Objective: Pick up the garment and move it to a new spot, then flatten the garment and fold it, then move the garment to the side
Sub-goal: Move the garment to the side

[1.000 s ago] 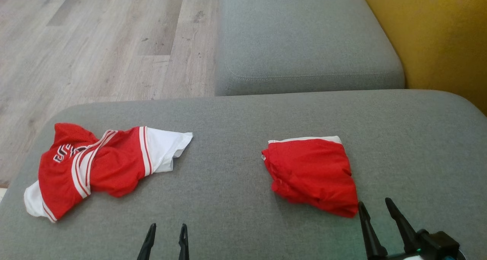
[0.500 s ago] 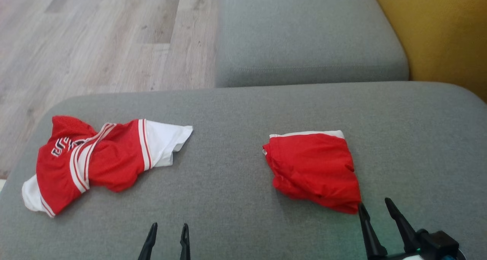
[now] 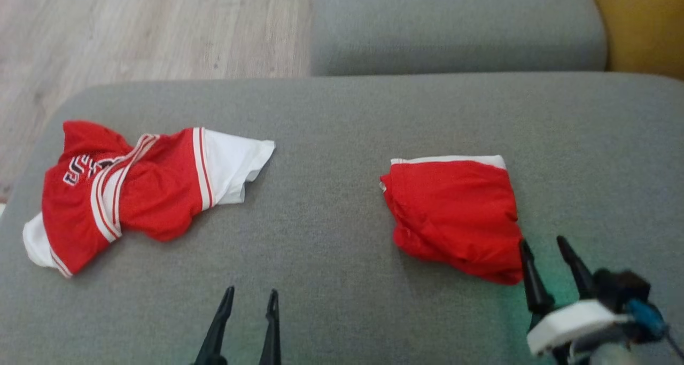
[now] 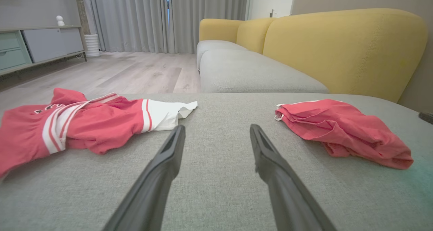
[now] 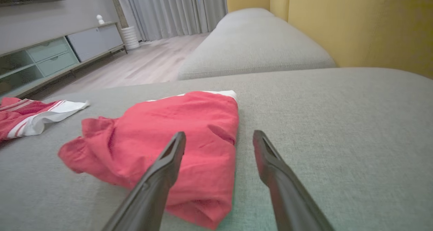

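Note:
A crumpled red-and-white garment (image 3: 133, 188) with lettering lies on the left of the grey sofa seat (image 3: 331, 114); the left wrist view has this garment (image 4: 84, 122) on its left side. To the right lies a folded red garment (image 3: 454, 210) with a white edge. My left gripper (image 3: 251, 292) is open and empty, low over the seat between the two garments (image 4: 217, 128). My right gripper (image 3: 542, 241) is open and empty at the folded piece's near right corner. In the right wrist view its left finger overlaps that red cloth (image 5: 176, 133).
A second grey seat cushion (image 3: 454, 28) adjoins the far edge, with a yellow backrest (image 3: 641, 23) at the right. Wooden floor (image 3: 133, 28) lies beyond the seat's left and far-left edges. A low cabinet (image 4: 37, 48) and curtains (image 4: 152, 18) stand across the room.
The head camera has tilted down, so the whole picture has shifted up. My right gripper has come further into view beside the folded garment's near corner. Both garments lie as before.

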Motion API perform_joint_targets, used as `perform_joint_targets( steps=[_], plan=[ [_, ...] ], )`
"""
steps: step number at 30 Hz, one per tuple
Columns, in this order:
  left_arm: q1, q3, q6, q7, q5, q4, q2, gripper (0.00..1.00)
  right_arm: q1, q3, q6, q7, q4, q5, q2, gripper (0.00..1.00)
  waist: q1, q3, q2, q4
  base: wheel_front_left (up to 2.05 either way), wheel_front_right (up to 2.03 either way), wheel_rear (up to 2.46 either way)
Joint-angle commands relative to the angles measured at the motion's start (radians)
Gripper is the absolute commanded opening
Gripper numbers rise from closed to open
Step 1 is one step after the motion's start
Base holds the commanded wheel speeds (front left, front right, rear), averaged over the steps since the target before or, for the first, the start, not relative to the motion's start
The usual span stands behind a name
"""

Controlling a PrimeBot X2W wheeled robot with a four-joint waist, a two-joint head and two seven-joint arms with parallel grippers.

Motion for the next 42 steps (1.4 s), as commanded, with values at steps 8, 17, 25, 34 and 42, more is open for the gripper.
perform_joint_targets(
  steps=[8,17,25,34,42],
  plan=[
    [-0.106,-0.003,-0.003,-0.007,-0.004,-0.027,-0.007,1.00,-0.249,-0.028,-0.001,0.157,0.124,0.031,-0.047,1.00,-0.0001,0.092,0.0000,0.011,0.00,0.00,0.00],
    [-0.153,-0.031,0.006,-0.007,-0.017,-0.022,-0.007,1.00,-0.328,0.053,-0.001,0.340,0.217,0.148,-0.062,0.85,-0.0001,0.128,0.0000,0.026,0.00,0.00,0.00],
    [-0.164,-0.037,0.014,-0.007,-0.030,-0.019,-0.007,1.00,-0.324,0.098,-0.001,0.331,0.168,0.229,-0.142,0.00,-0.0001,0.153,0.0000,-0.009,0.00,0.00,0.00],
    [-0.216,-0.031,0.006,-0.007,-0.018,-0.031,-0.007,1.00,-0.366,0.019,-0.001,0.337,0.145,0.211,-0.310,0.00,-0.0001,0.240,0.0000,-0.074,0.00,0.00,0.00],
    [-0.294,-0.009,-0.026,-0.007,0.012,-0.029,-0.007,1.00,-0.469,-0.126,-0.001,0.355,0.189,0.126,-0.428,0.00,-0.0001,0.361,0.0000,-0.128,0.00,0.00,0.00]
  ],
)
